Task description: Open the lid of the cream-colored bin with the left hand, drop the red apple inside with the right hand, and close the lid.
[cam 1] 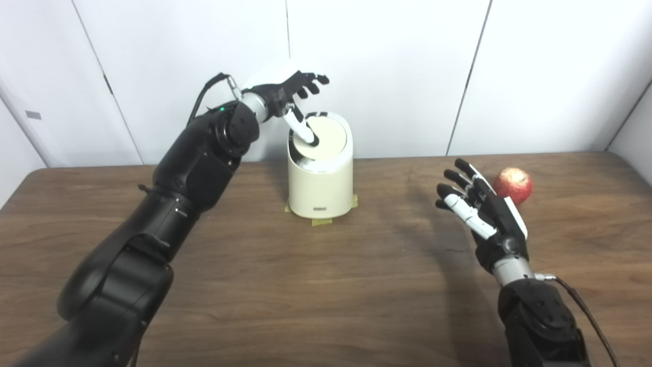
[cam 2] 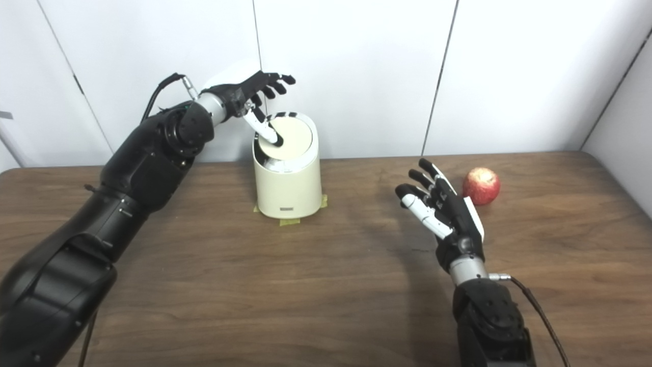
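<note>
The cream-colored bin (cam 1: 321, 186) stands at the back middle of the table on bits of yellow tape. Its round lid (cam 1: 326, 138) is shut, with dark reflections showing on the shiny rim. My left hand (cam 1: 290, 92) hovers over the bin's back left, fingers spread, its thumb pressing down on the lid. The red apple (cam 1: 513, 185) rests on the table at the right. My right hand (cam 1: 479, 209) is open, fingers spread and pointing up, just left of the apple and not touching it.
The wooden table (cam 1: 326, 285) reaches a white panelled wall (cam 1: 387, 71) at the back. Yellow tape (cam 1: 322, 221) marks the bin's spot. A cable (cam 1: 586, 311) trails from my right wrist.
</note>
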